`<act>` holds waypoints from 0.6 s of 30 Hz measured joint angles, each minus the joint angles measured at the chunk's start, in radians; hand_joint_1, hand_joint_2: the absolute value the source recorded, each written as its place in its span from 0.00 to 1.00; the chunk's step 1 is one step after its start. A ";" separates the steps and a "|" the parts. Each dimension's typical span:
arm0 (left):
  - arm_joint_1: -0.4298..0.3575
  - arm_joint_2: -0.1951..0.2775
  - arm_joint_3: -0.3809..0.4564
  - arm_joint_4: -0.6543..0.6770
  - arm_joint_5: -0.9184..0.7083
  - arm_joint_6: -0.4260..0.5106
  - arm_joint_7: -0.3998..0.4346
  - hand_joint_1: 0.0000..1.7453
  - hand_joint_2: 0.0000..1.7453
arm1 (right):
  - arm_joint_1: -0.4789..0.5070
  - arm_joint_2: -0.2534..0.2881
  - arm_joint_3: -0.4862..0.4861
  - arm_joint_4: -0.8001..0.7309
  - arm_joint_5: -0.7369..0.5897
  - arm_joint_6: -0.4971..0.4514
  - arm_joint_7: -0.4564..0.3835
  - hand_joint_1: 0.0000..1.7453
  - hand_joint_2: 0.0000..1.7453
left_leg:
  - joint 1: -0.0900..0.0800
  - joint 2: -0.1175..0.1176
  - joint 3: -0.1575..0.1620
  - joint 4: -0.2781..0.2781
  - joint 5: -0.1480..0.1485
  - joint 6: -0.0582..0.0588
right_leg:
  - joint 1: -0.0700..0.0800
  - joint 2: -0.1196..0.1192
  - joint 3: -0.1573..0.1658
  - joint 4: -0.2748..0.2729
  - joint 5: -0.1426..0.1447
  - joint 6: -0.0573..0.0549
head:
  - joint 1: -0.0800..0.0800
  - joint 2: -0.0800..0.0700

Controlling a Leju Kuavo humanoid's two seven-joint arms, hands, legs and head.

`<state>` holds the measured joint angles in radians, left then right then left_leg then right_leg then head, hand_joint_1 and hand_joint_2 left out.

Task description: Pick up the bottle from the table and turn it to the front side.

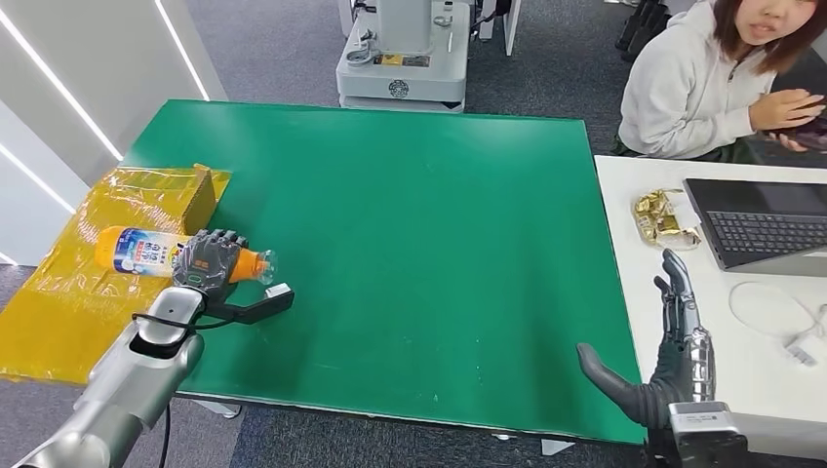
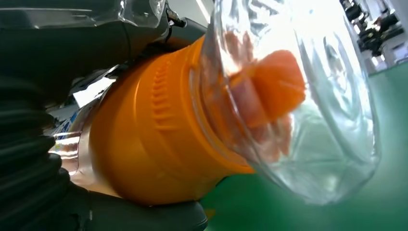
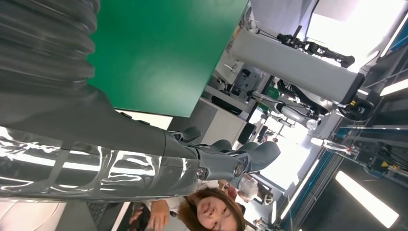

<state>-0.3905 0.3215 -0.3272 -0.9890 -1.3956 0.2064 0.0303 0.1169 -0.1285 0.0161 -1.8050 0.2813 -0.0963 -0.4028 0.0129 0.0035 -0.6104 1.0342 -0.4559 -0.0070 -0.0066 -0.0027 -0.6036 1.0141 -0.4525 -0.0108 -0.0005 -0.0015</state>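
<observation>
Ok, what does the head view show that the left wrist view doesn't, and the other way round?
Head view alone: the whole green table, the yellow sheet under the lying bottle, the open right hand, a laptop and a seated person.
Left wrist view alone: the clear cap over the bottle's orange spout, seen close.
Both: the left hand gripping the bottle, and green table.

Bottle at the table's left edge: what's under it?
The bottle lies over yellow plastic sheet and green table. The left robot hand wraps it near the cap, hiding any contact below.
</observation>
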 joint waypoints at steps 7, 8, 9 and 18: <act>0.004 -0.029 0.029 0.097 0.001 0.053 -0.008 1.00 1.00 | -0.022 0.005 0.008 0.006 0.016 0.016 0.002 0.00 1.00 | 0.000 0.000 0.000 0.000 0.000 0.000 | 0.000 0.000 0.000 0.000 0.000 0.000 | 0.000 0.000; 0.004 -0.032 0.031 0.106 0.001 0.055 -0.009 1.00 1.00 | -0.024 0.006 0.010 0.007 0.017 0.016 0.002 0.00 1.00 | 0.000 0.000 0.000 0.000 0.000 0.000 | 0.000 0.000 0.000 0.000 0.000 0.000 | 0.000 0.000; 0.004 -0.034 0.032 0.114 0.001 0.056 -0.010 1.00 1.00 | -0.026 0.006 0.010 0.008 0.017 0.016 0.002 0.00 1.00 | 0.000 0.000 0.000 0.000 0.000 0.000 | 0.000 -0.001 0.000 0.000 0.000 0.000 | 0.000 0.000; -0.064 -0.054 0.070 0.253 0.028 0.103 -0.061 0.00 1.00 | -0.077 0.008 0.040 0.042 0.022 0.017 0.000 0.00 1.00 | 0.000 -0.001 0.001 0.000 0.000 0.000 | 0.000 -0.002 0.001 0.000 0.000 0.000 | 0.000 0.000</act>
<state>-0.4542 0.2677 -0.2575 -0.7362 -1.3673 0.3091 -0.0307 0.0395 -0.1209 0.0557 -1.7633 0.3032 -0.0793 -0.4032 0.0129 0.0027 -0.6095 1.0341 -0.4555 -0.0072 -0.0066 -0.0043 -0.6024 1.0143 -0.4521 -0.0112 -0.0003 -0.0015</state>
